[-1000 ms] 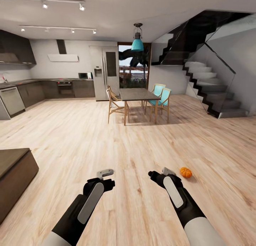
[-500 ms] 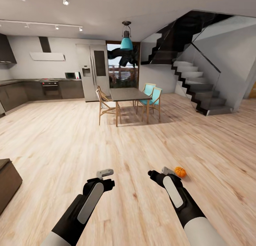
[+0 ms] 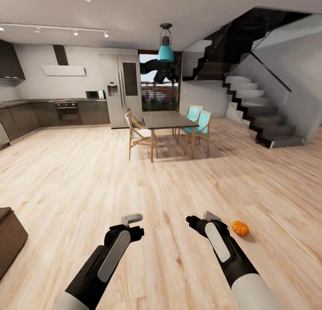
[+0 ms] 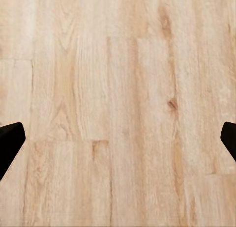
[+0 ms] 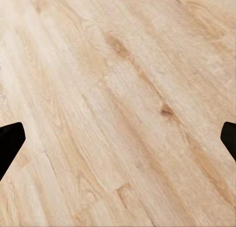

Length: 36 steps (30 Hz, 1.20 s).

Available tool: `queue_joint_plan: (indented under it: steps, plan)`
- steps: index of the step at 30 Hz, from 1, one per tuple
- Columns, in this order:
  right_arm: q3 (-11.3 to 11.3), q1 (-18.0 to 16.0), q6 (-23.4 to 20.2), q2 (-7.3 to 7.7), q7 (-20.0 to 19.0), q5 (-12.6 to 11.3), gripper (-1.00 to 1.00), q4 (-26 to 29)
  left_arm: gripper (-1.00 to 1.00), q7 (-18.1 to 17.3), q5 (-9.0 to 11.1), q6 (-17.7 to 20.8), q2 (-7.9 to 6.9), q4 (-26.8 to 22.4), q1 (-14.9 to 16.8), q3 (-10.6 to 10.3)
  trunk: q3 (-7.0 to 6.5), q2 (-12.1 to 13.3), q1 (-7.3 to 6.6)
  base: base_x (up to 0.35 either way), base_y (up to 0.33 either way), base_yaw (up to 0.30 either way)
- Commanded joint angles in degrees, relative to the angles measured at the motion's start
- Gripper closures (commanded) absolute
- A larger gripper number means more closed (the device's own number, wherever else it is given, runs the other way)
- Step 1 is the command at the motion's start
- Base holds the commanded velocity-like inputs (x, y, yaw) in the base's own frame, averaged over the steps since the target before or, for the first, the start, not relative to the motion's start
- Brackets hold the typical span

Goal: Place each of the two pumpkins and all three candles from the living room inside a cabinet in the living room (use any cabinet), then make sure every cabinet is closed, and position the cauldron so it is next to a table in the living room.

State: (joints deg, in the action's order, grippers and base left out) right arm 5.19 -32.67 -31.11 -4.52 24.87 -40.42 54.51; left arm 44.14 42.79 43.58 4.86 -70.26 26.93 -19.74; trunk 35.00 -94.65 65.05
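Note:
One small orange pumpkin (image 3: 240, 228) lies on the pale wood floor, just right of and slightly beyond my right gripper (image 3: 202, 220). That gripper is open and holds nothing; its dark fingertips (image 5: 11, 141) stand wide apart over bare floorboards. My left gripper (image 3: 133, 223) hangs level with it, also open and empty, its fingertips (image 4: 10, 142) spread over the planks. A corner of the low dark-brown cabinet (image 3: 10, 238) juts in at the left edge. The candles, the other pumpkin and the cauldron are out of view.
A dark dining table (image 3: 166, 120) with wooden and turquoise chairs (image 3: 200, 126) stands ahead in mid-room. A staircase (image 3: 261, 117) with a glass rail rises at the right. Kitchen counters (image 3: 53, 113) and a fridge (image 3: 123, 91) line the back wall. Wide floor lies between.
The whole scene shifted left in view, then partly back right, so the camera turned. The pumpkin now sits a little lower and further right in view. Both arms keep the same pose.

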Motion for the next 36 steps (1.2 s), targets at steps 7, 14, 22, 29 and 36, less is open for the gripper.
queue_joint_plan:
  steps: [7, 14, 22, 29, 36]
  plan:
    - [0.1, 0.0, -0.3, 0.06, 1.1, -0.3, -1.00, -1.1, -1.00, 0.7, 0.5, 0.0, -0.11, 2.5, 0.1, 0.3, 0.52, 0.0, 0.03, 0.335, 0.091, 0.178]
    - [0.1, 0.0, -2.1, 1.94, 0.7, -0.5, -1.00, -1.9, -1.00, 0.5, 0.3, 0.1, -1.30, 5.0, 0.2, 2.5, 1.08, 0.0, 0.03, 0.340, 0.025, 0.133]
    - [0.3, 0.4, 1.0, 2.94, 0.5, 0.3, -1.00, -11.7, -1.00, 0.6, 0.1, -0.3, -3.81, 9.9, 0.2, 3.6, 1.75, 0.0, 0.03, 0.342, 0.001, 0.107]
    - [1.3, 0.8, 16.8, 3.70, 0.3, 0.6, -1.00, -29.2, -1.00, -5.7, -0.9, -11.0, -4.73, 28.6, 0.2, 3.5, 2.33, 0.0, 0.03, 0.343, 0.000, 0.104]
    - [5.3, 0.8, 26.6, 3.76, -7.0, 0.5, -1.00, -41.0, -1.00, -19.2, -6.4, -23.5, -5.26, 41.4, 0.2, 3.2, 2.91, 0.0, 0.03, 0.344, 0.000, 0.104]
